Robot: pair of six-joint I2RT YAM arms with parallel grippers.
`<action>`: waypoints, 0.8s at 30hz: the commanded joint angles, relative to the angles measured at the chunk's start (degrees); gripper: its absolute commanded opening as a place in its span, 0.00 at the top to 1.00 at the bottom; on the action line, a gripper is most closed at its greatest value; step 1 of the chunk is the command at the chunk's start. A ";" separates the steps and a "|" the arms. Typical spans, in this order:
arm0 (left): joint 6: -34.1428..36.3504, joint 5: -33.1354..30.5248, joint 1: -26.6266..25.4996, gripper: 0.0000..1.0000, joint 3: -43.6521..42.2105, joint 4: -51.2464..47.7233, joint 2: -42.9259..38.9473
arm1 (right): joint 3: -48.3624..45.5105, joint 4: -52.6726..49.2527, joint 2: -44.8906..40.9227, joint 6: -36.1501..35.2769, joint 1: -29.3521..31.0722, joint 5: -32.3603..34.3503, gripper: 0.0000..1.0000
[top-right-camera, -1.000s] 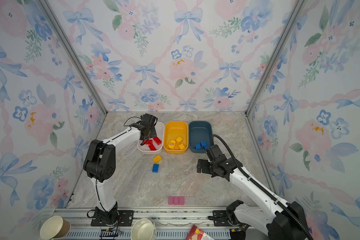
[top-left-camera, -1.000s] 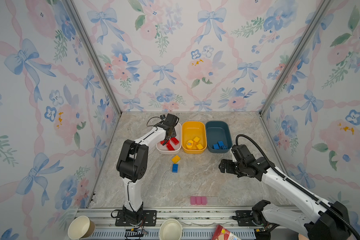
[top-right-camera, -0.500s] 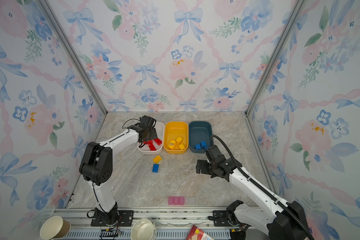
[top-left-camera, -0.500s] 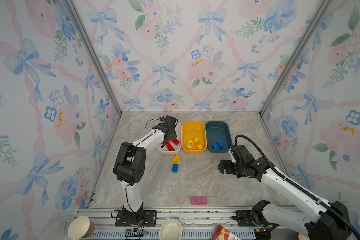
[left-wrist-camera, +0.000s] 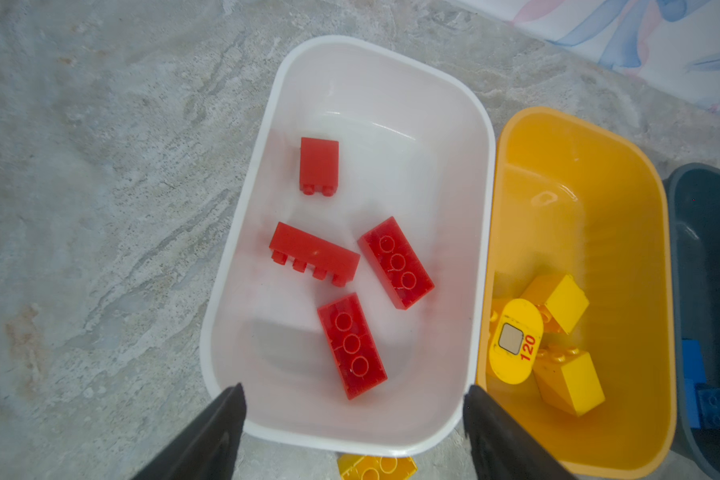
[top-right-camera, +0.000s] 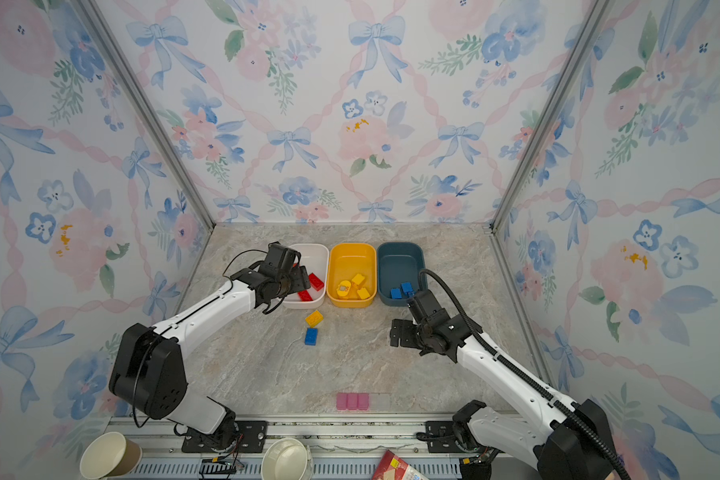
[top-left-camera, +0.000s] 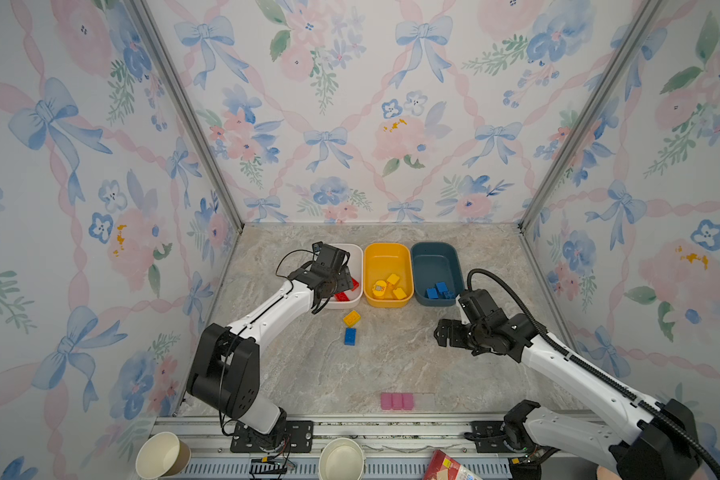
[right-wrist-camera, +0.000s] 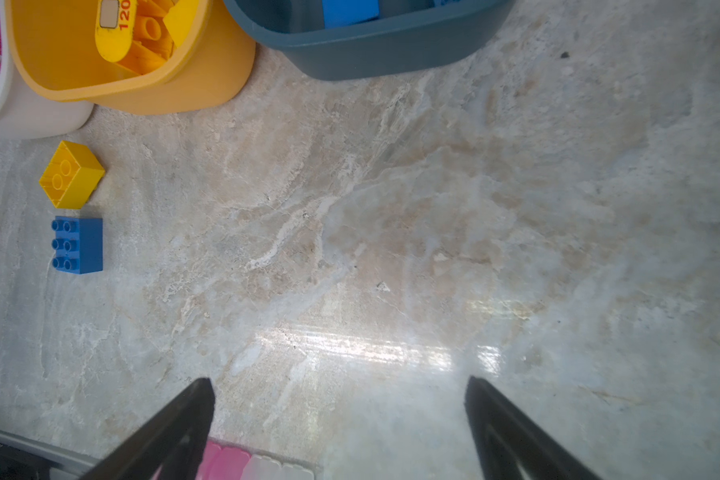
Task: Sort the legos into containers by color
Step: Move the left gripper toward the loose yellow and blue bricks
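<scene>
Mostly the sorting looks done. Three tubs stand in a row at the far end of the table (top-left-camera: 391,365): the white tub (left-wrist-camera: 341,39) on the left, the yellow tub (left-wrist-camera: 578,232) in the middle, the blue tub (top-left-camera: 433,259) on the right. Four red bricks (left-wrist-camera: 352,345) lie in the white tub, and nothing of another color is with them. The yellow tub holds several yellow bricks (left-wrist-camera: 558,301) and a rounded yellow piece (left-wrist-camera: 516,340) with a number printed on it. A few blue bricks (top-left-camera: 439,290) sit at the near end of the blue tub; their exact count is hard to tell.

Two bricks are left out on the table, just on the near side of the white and yellow tubs: a loose yellow brick (top-left-camera: 351,318), and a loose blue brick (top-left-camera: 350,336) just beside it, nearer the robot. No loose red brick shows in any view.

The left claw (left-wrist-camera: 354,395) hangs over the near end of the white tub, its jaws spread wide with nothing between them. The right claw (right-wrist-camera: 338,381) hovers over bare table on the right, on the near side of the blue tub. It is also wide open and empty, well apart from both loose bricks.

So what is left, by my reading, is two short trips: the yellow brick into the middle tub, the blue one into the right tub.
</scene>
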 commanded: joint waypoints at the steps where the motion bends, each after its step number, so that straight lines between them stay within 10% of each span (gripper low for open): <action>1: -2.04 0.70 -2.65 0.15 -2.88 -0.75 -3.61 | 1.96 -0.77 0.52 0.59 0.95 0.87 0.03; 24: -9.66 0.71 -12.01 0.05 -13.44 1.09 -4.32 | 1.66 -0.77 0.37 2.24 1.90 1.47 0.03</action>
